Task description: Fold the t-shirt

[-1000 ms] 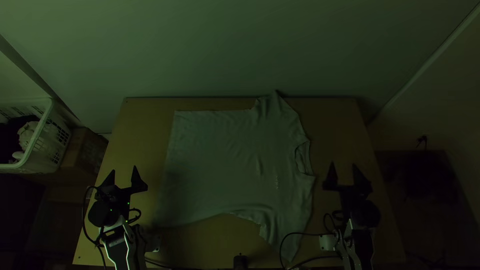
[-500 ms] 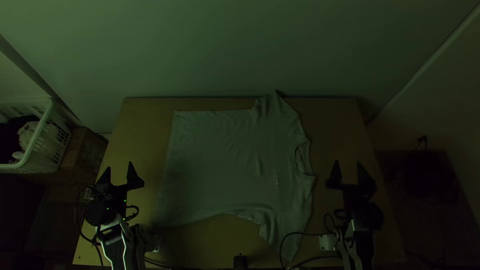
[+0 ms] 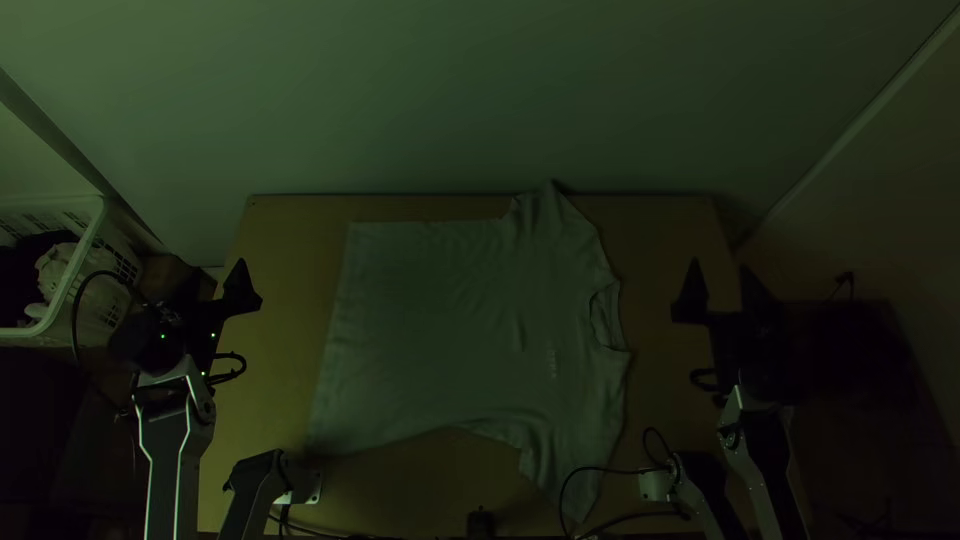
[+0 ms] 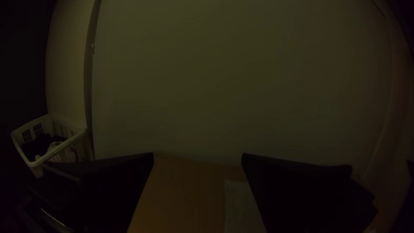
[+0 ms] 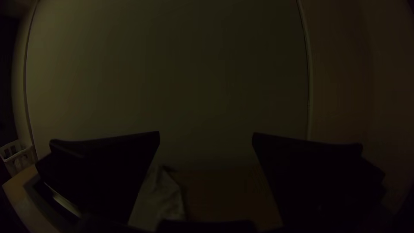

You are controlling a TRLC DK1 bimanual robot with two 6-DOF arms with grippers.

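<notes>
T-shirt [image 3: 450, 330] spread flat across the middle of the light wooden table [image 3: 280, 300], hem toward my left, one sleeve reaching the far edge. White basket [image 3: 85, 250] beyond the table's left side. My left gripper [image 3: 213, 275] hangs between basket and shirt, my right gripper [image 3: 720, 268] past the collar [image 3: 617, 320]; both pairs of jaws stand wide apart.

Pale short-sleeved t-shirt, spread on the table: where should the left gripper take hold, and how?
Probably the far hem corner of the t-shirt, coming low from the left over the light wooden table. The hem lies flat and straight there, facing the open left gripper, so one finger might slide beneath.
</notes>
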